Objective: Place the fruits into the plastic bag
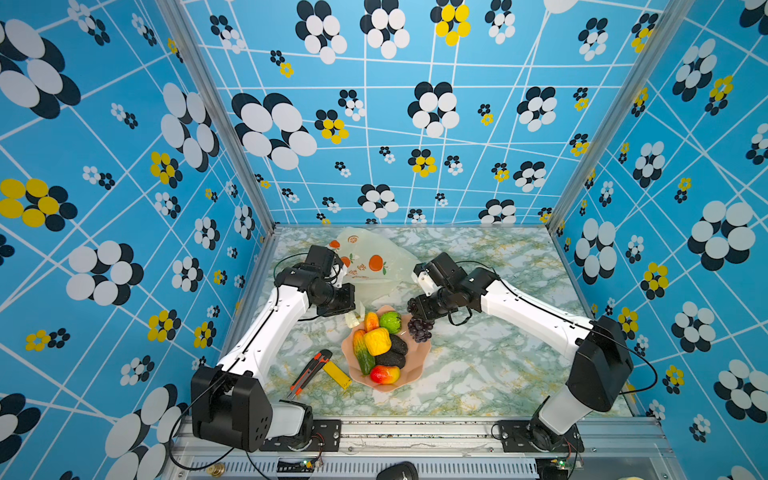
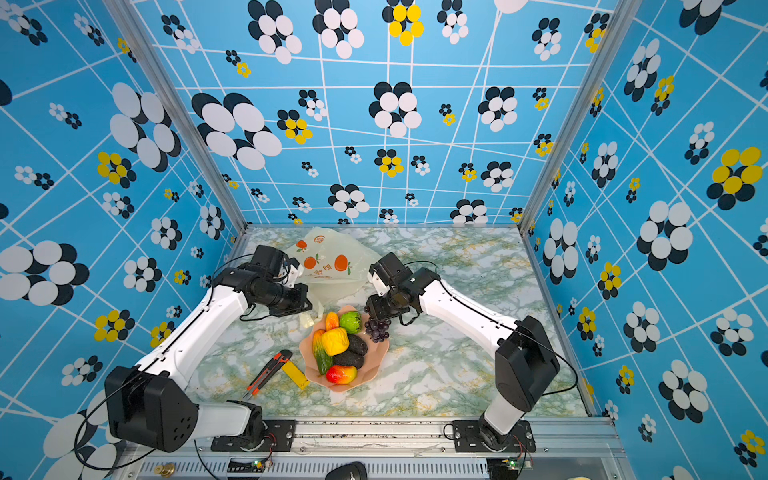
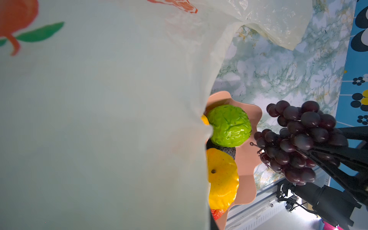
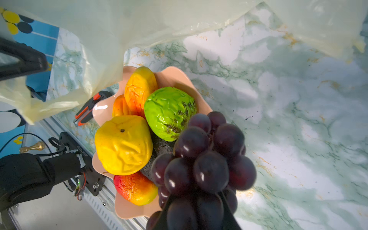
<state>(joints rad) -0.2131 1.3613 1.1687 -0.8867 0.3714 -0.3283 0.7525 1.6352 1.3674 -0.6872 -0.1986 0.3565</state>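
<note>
Right tool [image 4: 197, 199] clamped on grape bunch [image 4: 201, 155] beside bowl [image 4: 173, 75], left tool [image 1: 353, 312] pinching plastic bag [image 1: 370, 253]

Pink scalloped bowl [image 1: 417, 360] at mid-table, toward the near side. Orange-black utility knife [image 1: 309, 372] lies on its left, set diagonally. A flat yellow block [image 1: 337, 374] lies between knife and bowl, just beside both. Green-veined marble tabletop [image 1: 498, 365]. Blue walls [image 1: 395, 124] printed with white, black and yellow flowers stand left, right and far. Aluminium rail [image 1: 415, 432] along the near edge; brass knob [image 1: 216, 469] at its near left.
</note>
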